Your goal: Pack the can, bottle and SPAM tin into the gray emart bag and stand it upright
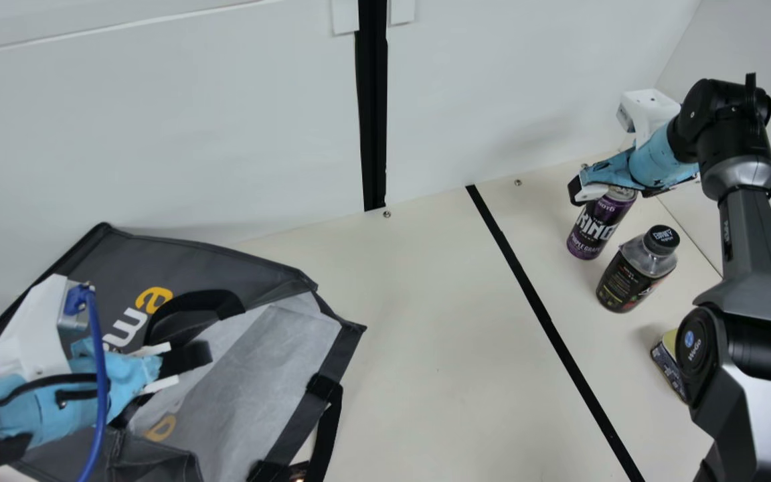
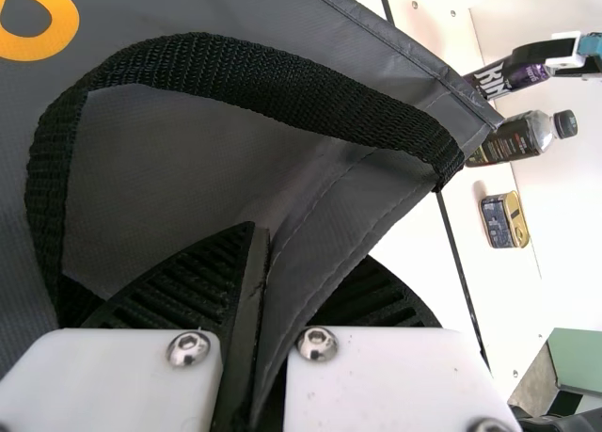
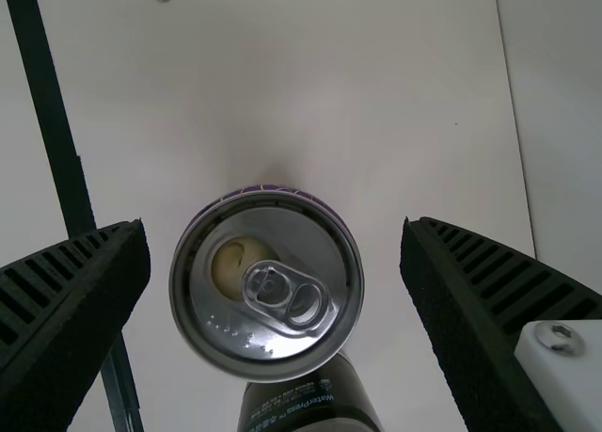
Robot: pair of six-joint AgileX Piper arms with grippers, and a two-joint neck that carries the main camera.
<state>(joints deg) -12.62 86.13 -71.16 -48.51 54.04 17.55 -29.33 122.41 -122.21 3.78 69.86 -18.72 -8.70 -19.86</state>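
So the left claw [image 1: 181, 365] is clamped on the edge of the gray emart bag [image 1: 258, 268], next to a black handle [image 1: 208, 300], and the bag's kinda flopped over on the surface [image 1: 439, 335]. Right claw [image 1: 616, 189] is spread apart around the can [image 1: 593, 224], gaps both sides. Bottle [image 1: 633, 274] stands just beside the can, SPAM tin [image 1: 668, 365] sits near the bottle

Main view: emart bag [image 1: 225, 261] on bench [image 1: 452, 335], lower L of frame, w/ a fold btwn fingers of L tool [image 1: 185, 358]. Can [image 1: 596, 227] at upper R, R tool [image 1: 616, 190] around its top; bottle [image 1: 633, 274] just below & R of can, SPAM tin [image 1: 670, 367] below bottle, partly behind R arm [image 1: 753, 335]. Strip [image 1: 534, 284] runs btwn bag & those 3.
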